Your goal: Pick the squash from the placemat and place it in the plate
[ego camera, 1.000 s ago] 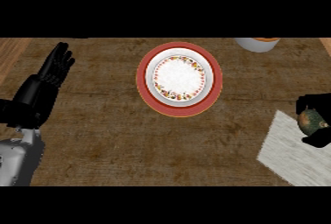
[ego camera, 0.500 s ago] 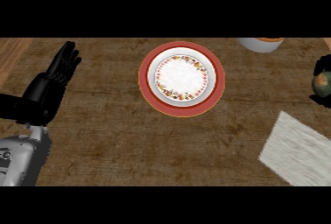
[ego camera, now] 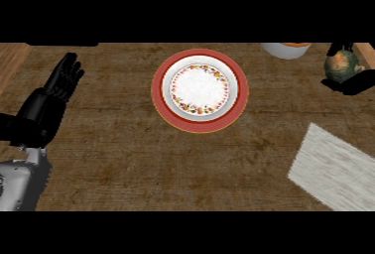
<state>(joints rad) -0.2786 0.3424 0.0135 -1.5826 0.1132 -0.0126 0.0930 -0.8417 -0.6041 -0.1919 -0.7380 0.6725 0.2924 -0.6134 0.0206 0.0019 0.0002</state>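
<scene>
A green and tan squash (ego camera: 341,66) hangs at the upper right, above the counter, with my right hand (ego camera: 354,83) curled round it from below and the side. The plate (ego camera: 199,90) is white with a flowered ring and a wide red rim, and it lies at the upper middle of the brown counter, well left of the squash. The pale grey placemat (ego camera: 338,170) lies at the lower right with nothing on it. My left hand (ego camera: 45,107) rests open at the left edge, fingers pointing up.
A white bowl or cup (ego camera: 286,49) with something orange inside stands at the top edge, between the plate and the squash. A lighter wooden strip (ego camera: 10,59) shows at the far upper left.
My right hand has carried the squash up and away from the placemat toward the upper right corner. The left hand has barely moved.
</scene>
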